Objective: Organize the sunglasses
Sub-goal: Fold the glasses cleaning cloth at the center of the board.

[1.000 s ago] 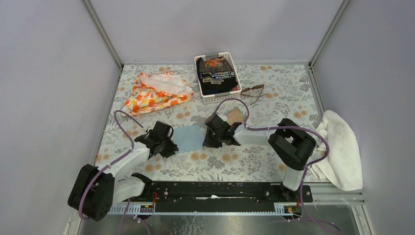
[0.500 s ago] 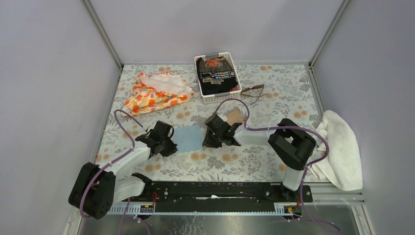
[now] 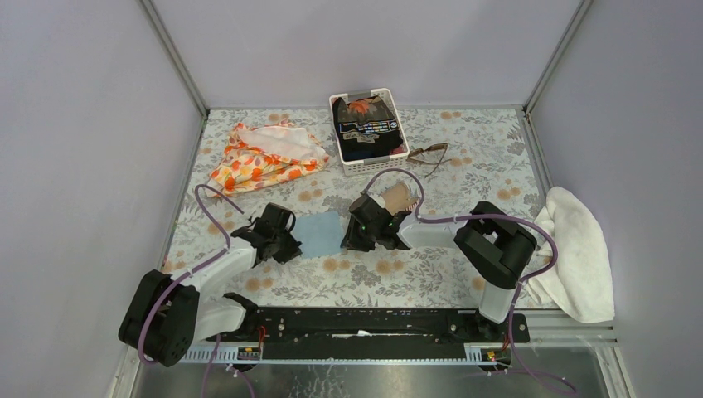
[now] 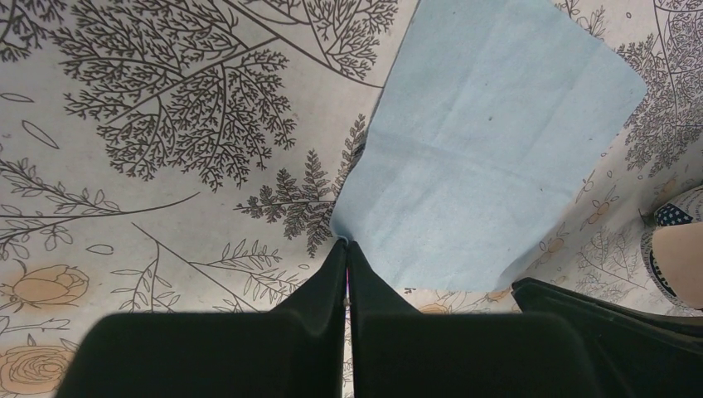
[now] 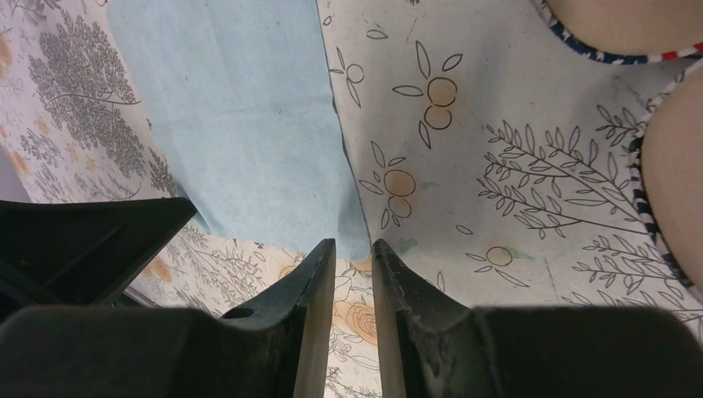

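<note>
Sunglasses [image 3: 429, 154] lie at one o'clock on the tabletop [image 3: 497, 178]. My left jaws pinch a corner of the cloth [image 4: 489, 149]. My right jaws stand narrowly apart at another corner.

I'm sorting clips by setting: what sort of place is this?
Probably a lab test cell: plain grey panel walls enclose a floral-covered table, and a left arm and right arm are bolted to a rail at its near edge.

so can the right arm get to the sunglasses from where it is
probably yes: the sunglasses lie uncovered right of the basket, beyond the right gripper. only the tan case lies between, and the arm could likely lift over it.
</note>
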You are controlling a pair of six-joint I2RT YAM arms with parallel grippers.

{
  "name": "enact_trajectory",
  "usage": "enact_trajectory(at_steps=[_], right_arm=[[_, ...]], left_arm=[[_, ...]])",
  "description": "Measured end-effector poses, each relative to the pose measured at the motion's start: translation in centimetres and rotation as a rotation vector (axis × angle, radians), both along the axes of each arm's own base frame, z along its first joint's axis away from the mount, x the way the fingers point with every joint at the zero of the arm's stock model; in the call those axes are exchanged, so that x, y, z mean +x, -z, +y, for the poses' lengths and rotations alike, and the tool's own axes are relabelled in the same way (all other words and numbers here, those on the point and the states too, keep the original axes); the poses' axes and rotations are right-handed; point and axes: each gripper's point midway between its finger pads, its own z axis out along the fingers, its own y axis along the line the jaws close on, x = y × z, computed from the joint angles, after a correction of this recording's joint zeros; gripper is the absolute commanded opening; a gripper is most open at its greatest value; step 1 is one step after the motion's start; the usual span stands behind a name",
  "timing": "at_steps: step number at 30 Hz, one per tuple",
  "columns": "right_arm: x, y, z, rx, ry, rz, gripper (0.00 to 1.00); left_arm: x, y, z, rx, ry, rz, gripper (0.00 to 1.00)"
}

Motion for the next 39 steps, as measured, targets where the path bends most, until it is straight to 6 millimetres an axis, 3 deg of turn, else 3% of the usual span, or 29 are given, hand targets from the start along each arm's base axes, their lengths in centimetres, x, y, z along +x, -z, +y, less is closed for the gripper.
enact_trajectory(at_steps=[15,24,39], right_arm=[[-0.69,0.12,0.26,0.024,-0.019,0.024,0.16],[-0.73,0.0,0.47,0.034,-0.025,0.024,0.25],[-0.56,0.13,0.41,0.028,-0.018,0.018,0.25]], left_arm=[[0.01,-0.03,-0.03,-0.001,0.001,-0.001,0.0],[-0.01,-0.08,-0.02,-0.002,0.0,-0.001,0.0],[-0.02,-0.07,-0.03,-0.002,0.001,-0.001,0.0]])
